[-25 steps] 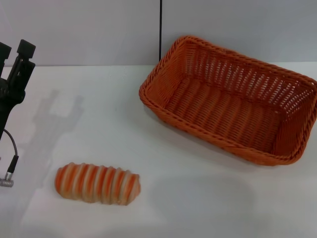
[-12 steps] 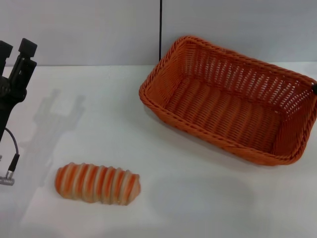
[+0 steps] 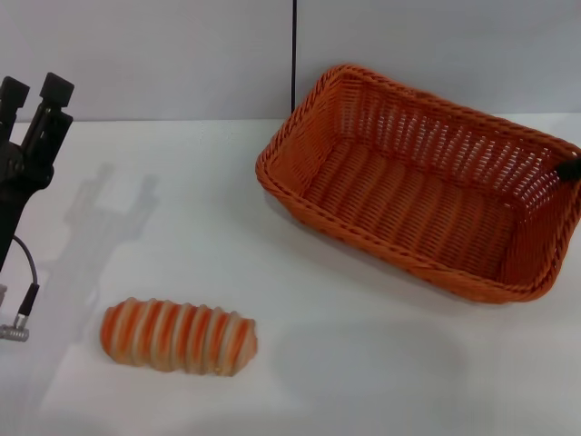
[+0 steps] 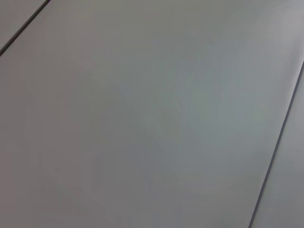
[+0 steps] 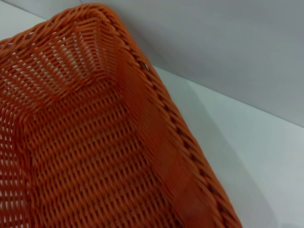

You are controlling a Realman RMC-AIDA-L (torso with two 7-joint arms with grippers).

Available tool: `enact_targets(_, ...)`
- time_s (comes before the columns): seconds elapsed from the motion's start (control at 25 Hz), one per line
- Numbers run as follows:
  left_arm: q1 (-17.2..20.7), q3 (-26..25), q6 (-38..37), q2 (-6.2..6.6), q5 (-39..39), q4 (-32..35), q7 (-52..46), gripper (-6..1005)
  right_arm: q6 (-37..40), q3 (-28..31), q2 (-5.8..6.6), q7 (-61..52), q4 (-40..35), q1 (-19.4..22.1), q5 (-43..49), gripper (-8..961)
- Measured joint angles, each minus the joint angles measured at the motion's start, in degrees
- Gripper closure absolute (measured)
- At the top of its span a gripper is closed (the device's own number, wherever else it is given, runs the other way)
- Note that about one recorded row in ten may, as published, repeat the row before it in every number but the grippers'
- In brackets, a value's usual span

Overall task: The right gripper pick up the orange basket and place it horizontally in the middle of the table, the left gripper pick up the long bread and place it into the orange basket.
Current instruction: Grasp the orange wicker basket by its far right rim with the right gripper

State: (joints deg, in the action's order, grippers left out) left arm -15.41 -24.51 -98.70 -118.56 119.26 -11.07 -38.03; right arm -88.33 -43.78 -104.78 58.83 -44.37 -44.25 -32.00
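Orange basket (image 3: 427, 182), upper right of frame, solid orange woven wicker with braided rim. Long bread (image 3: 178, 336), lower left, alternating orange and cream stripes. Table (image 3: 200, 218) plain white; left gripper (image 3: 36, 95), left edge, black; wall behind grey.

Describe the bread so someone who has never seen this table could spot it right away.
On the white table, look away from the big orange basket on the right side toward the near left area. The long bread lies there alone, flat on the tabletop: a small oblong loaf with rounded ends and orange and cream stripes, not woven.
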Motion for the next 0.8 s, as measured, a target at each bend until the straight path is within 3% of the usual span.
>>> enact_targets(0.32,0.15,0.08,0.52,0.0,0.0,-0.01,-0.46,198,0.98,-0.19,-1.6,1.04,0.38,0.12,0.01,440)
enact_targets(0.8,0.48,0.08,0.54,0.09,0.0,0.0,-0.67,200,1.46,0.41,-2.43,2.72,-0.26,0.79,-0.54,701)
